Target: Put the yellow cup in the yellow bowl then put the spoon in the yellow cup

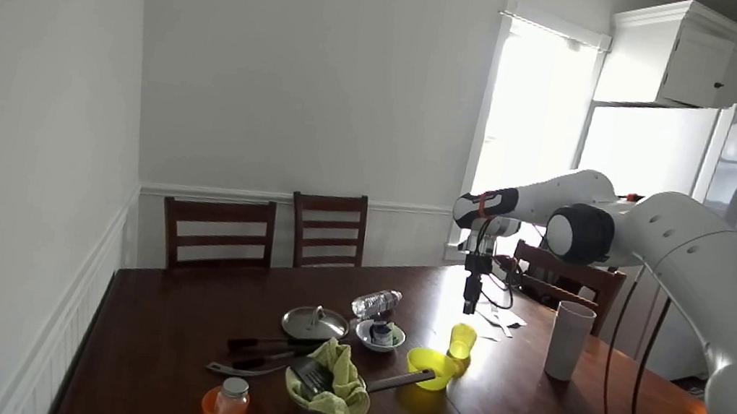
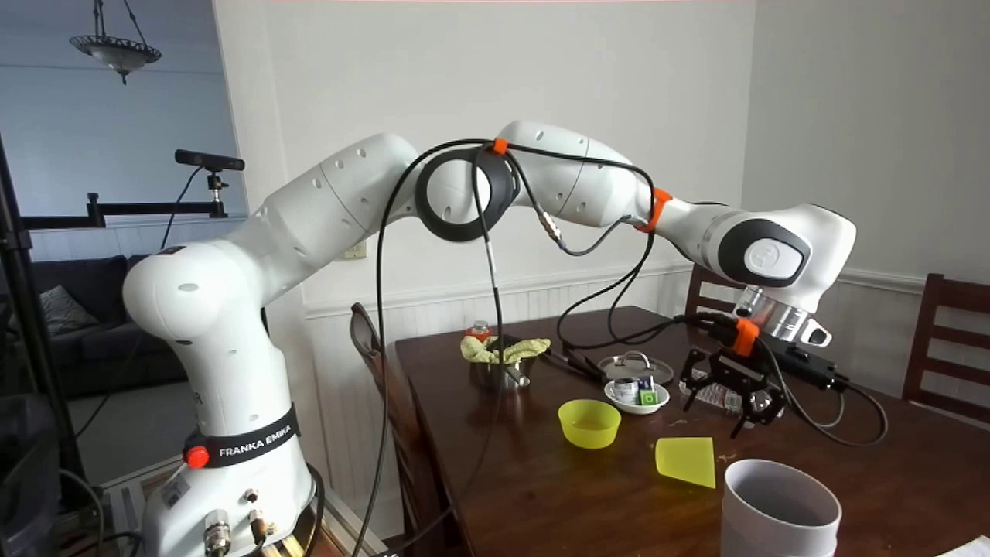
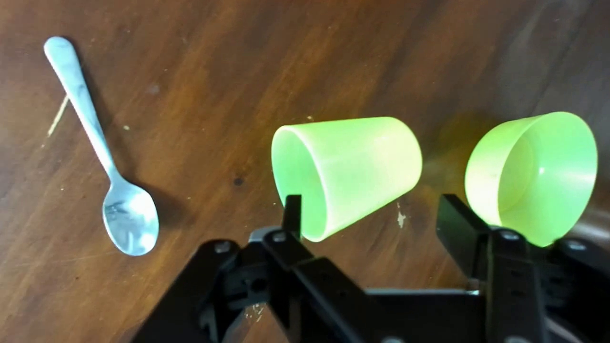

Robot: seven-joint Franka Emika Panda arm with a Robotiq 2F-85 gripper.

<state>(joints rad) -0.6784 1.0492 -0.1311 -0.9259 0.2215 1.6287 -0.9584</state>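
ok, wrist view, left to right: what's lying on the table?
spoon → cup, on its side with its mouth toward the left → bowl

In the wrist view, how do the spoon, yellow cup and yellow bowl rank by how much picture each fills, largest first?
Largest: yellow cup and yellow bowl, too close to rank; the gripper hides part of both.
Smallest: spoon, least picture filled although it looks longest.
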